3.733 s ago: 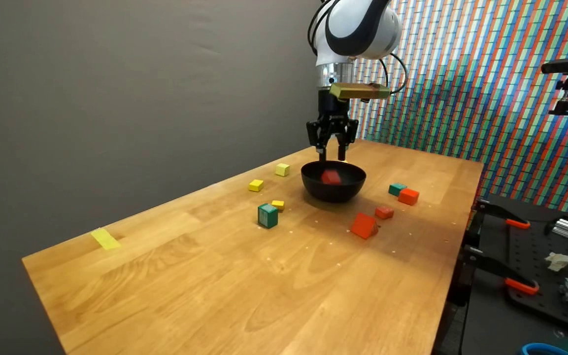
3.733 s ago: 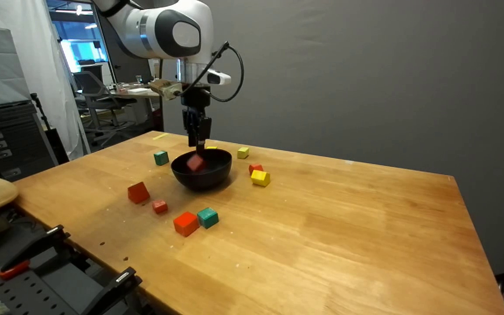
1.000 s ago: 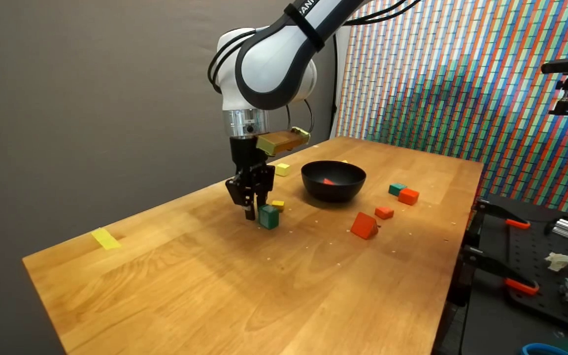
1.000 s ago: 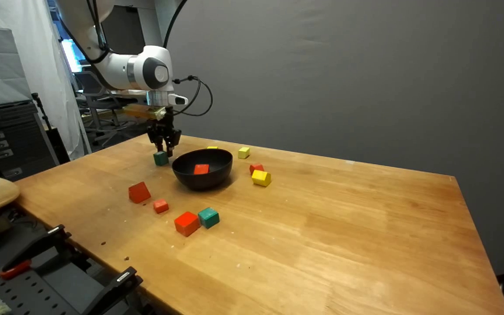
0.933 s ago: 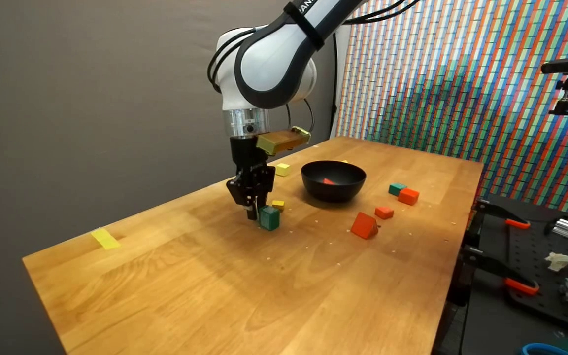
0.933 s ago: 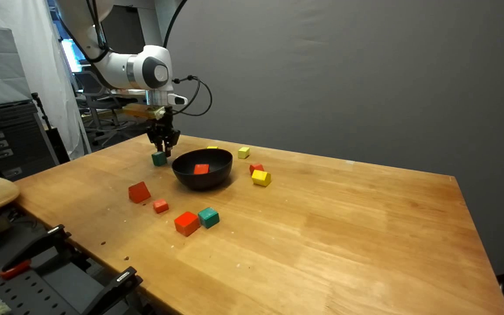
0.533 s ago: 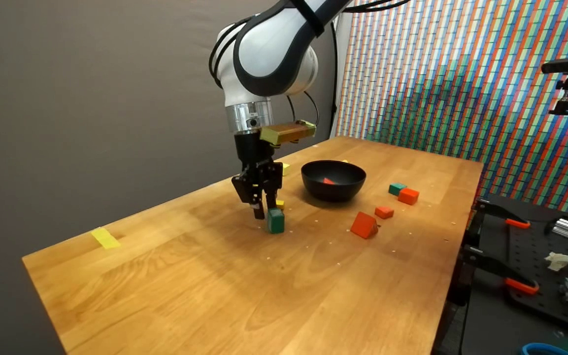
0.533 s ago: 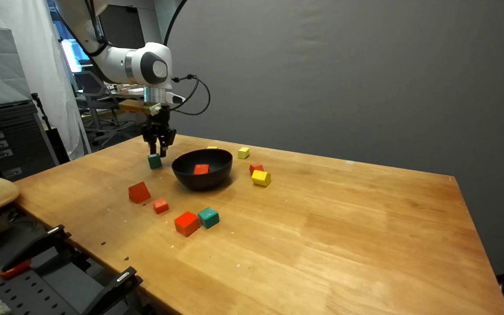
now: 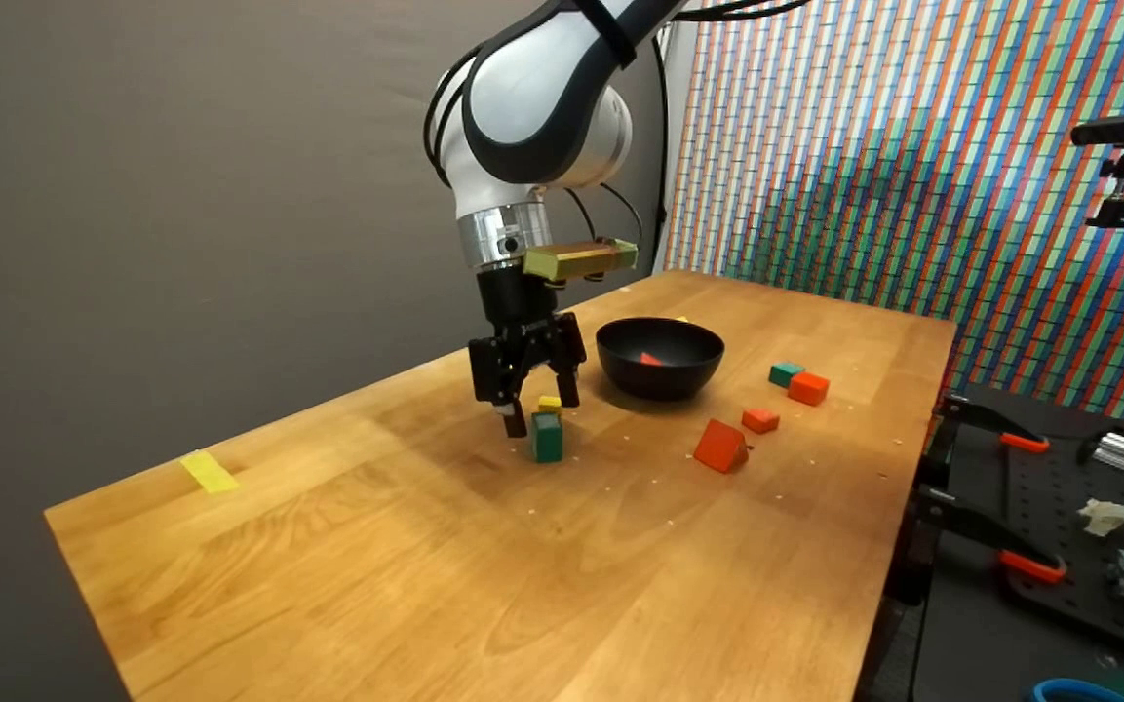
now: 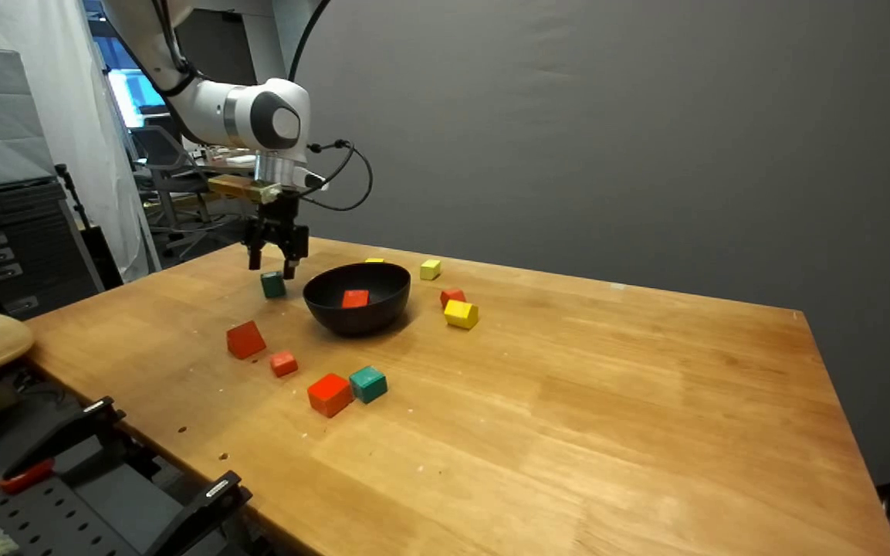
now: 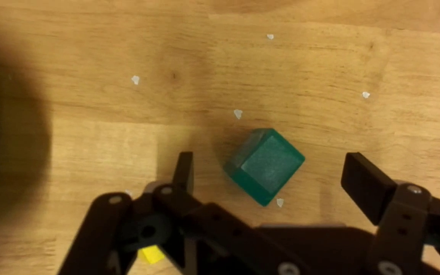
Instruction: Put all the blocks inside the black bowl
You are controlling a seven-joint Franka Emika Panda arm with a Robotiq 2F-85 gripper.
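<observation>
My gripper is open and empty in both exterior views, low over a green block. In the wrist view this green block sits turned cornerwise between the spread fingers, touching neither. The black bowl stands nearby with a red block inside. On the table lie a red wedge, a small red block, and a red block beside a green one. Yellow blocks and a red one lie past the bowl.
A yellow block lies close behind the gripper; it shows partly in the wrist view. A flat yellow strip is on the table's far end. Clamps grip the table edge. A grey wall stands behind.
The red block dropped from over the bowl now lies in it. My gripper moved from the bowl to the green block, which shifted and turned slightly. The fingers have just spread wider.
</observation>
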